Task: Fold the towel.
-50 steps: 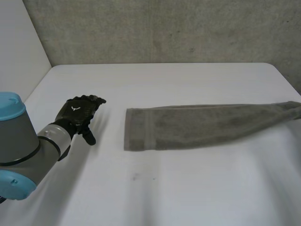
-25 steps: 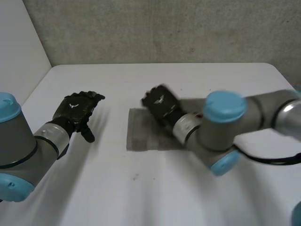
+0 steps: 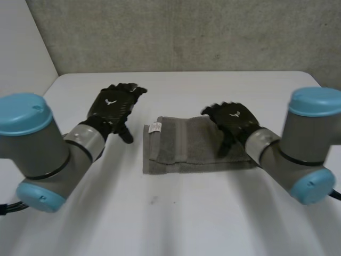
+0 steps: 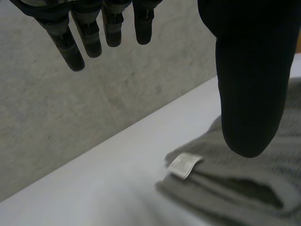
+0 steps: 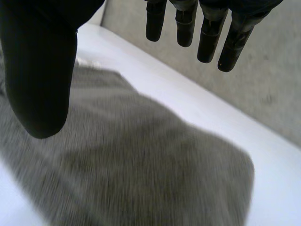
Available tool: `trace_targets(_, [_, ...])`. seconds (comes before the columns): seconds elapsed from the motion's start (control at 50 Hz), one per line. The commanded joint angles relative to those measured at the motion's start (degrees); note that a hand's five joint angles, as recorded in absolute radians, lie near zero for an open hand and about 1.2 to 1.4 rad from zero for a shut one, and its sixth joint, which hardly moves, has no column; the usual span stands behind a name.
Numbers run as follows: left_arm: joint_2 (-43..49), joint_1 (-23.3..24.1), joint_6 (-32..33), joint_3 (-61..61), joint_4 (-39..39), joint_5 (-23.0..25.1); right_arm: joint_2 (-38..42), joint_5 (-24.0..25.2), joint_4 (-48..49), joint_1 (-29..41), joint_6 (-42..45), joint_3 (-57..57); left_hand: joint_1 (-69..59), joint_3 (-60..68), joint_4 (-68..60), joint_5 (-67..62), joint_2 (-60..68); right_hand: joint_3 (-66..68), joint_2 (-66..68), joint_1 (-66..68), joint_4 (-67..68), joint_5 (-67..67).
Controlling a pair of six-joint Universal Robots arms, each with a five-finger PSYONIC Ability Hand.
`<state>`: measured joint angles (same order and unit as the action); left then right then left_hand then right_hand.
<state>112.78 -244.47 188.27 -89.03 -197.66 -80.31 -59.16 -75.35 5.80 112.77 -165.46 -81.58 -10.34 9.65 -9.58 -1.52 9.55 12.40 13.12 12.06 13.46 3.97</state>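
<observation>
- Grey towel (image 3: 181,149) lies folded mid white table (image 3: 176,218), with 1 white label (image 3: 155,127) at its left end.
- Left hand (image 3: 113,105) hovers just left of the towel, fingers straight, thumb apart, holding nothing.
- Right hand (image 3: 233,118) is over the towel's right end, fingers straight, nothing gripped.

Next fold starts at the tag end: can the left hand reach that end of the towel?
Probably yes. The left hand is open beside the tag end of the towel, bare table between them; the right hand is over the other end.
</observation>
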Motion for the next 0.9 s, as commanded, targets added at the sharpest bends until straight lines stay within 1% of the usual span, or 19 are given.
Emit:
trace_targets(0.02, [5.69,4.7,-0.71,6.42,0.09,-0.37,-2.62,3.8,0.97,-5.98,1.37,-10.09,-1.22,1.91,-1.98,-0.04,2.01,-2.4,-3.12,-2.06,-3.46,-3.97])
trace_targets(0.08, [8.24,6.19,-0.71,8.61,0.09,-0.46,-2.18,4.15,2.46,-7.3,2.6,-12.11,-1.22,1.91,-1.98,-0.04,2.01,-0.47,-1.18,-0.12,-1.53,-2.04])
trace_targets(0.12, [9.03,6.63,-0.71,9.23,0.17,-0.55,-1.14,3.72,5.96,-8.26,4.26,-13.6,-1.22,1.91,-1.98,-0.04,2.01,23.96,23.25,24.31,22.9,22.39])
trace_targets(0.14, [9.29,6.81,-0.71,9.23,0.17,-0.81,-1.13,3.71,5.98,-8.27,4.27,-13.61,-1.22,1.91,-1.98,-0.04,2.01,24.09,23.38,24.43,23.03,22.52])
trace_targets(0.16, [9.38,6.81,-0.71,9.06,0.26,-1.33,-0.09,3.37,8.15,-8.79,5.66,-14.04,-1.22,1.91,-1.98,-0.04,2.01,39.41,38.7,39.76,38.35,37.84])
trace_targets(0.18, [9.38,6.81,-0.71,9.05,0.26,-1.34,-0.07,3.36,8.18,-8.79,5.68,-14.05,-1.22,1.91,-1.98,-0.04,2.01,39.57,38.85,39.91,38.5,37.99])
trace_targets(0.2, [9.38,6.81,-0.8,8.71,0.35,-2.12,0.71,2.84,10.0,-9.14,7.59,-14.22,-1.22,1.91,-1.98,-0.04,2.01,58.39,57.67,58.73,57.32,56.81])
trace_targets(0.22, [9.12,6.81,-0.8,8.27,0.52,-2.91,0.98,1.62,11.24,-9.23,10.13,-14.05,-1.22,1.91,-1.98,-0.04,2.01,67.51,66.79,67.85,66.44,65.93])
trace_targets(0.24, [9.12,6.81,-0.8,8.26,0.53,-2.92,0.98,1.61,11.25,-9.23,10.16,-14.05,-1.22,1.91,-1.98,-0.04,2.01,67.6,66.88,67.94,66.54,66.03])
trace_targets(0.28, [7.99,6.64,-0.8,6.6,0.61,-3.97,0.37,-3.11,13.18,-9.23,16.45,-13.61,-1.05,1.74,-1.81,0.13,1.84,67.6,66.88,67.94,66.54,66.03])
trace_targets(0.32, [7.02,6.37,-0.89,5.64,0.61,-4.32,-0.07,-5.49,13.88,-8.71,19.18,-12.91,-0.88,1.57,-1.64,0.29,1.68,67.6,66.88,67.94,66.54,66.03])
trace_targets(0.42, [3.86,5.67,-0.89,2.47,0.61,-4.32,-1.57,-8.15,14.68,-7.22,24.74,-9.49,-0.88,1.57,-1.64,0.3,1.67,67.6,66.88,67.94,66.54,66.03])
trace_targets(0.5, [2.0,4.88,-0.89,0.62,0.61,-4.32,-1.31,-6.48,14.77,-1.06,25.54,-6.4,-0.55,1.23,-1.31,0.63,1.34,67.6,66.88,67.94,66.54,66.03])
trace_targets(0.54, [0.34,4.0,-0.98,-1.22,0.35,-4.32,0.35,-3.95,14.77,5.15,25.54,-2.64,-0.38,1.06,-1.14,0.8,1.17,67.6,66.88,67.94,66.54,66.03])
trace_targets(0.62, [-0.72,3.29,-0.98,-2.9,0.17,-4.32,3.09,-1.21,14.59,10.28,25.98,-0.07,-0.21,0.9,-0.97,0.97,1.0,67.6,66.88,67.94,66.54,66.03])
trace_targets(0.68, [-1.78,2.33,-0.89,-4.48,0.09,-4.32,4.94,1.78,14.06,14.23,25.98,0.63,-0.21,0.9,-0.97,0.97,1.0,67.6,66.88,67.94,66.54,66.03])
trace_targets(0.72, [-2.3,1.62,-0.98,-5.27,0.09,-4.32,7.3,6.15,13.98,17.73,25.98,0.37,-0.21,0.9,-0.97,0.97,1.0,67.6,66.88,67.94,66.54,66.03])
trace_targets(0.82, [-4.06,-0.48,-0.89,-7.29,0.0,-4.24,8.98,9.69,13.45,19.5,25.89,0.19,-0.21,0.9,-0.97,0.97,1.0,67.6,66.88,67.94,66.54,66.03])
trace_targets(0.9, [-4.15,-1.1,-0.98,-7.56,0.0,-4.24,8.45,9.43,13.27,19.24,25.8,0.19,-0.21,0.9,-0.97,0.97,1.0,67.6,66.88,67.94,66.54,66.03])
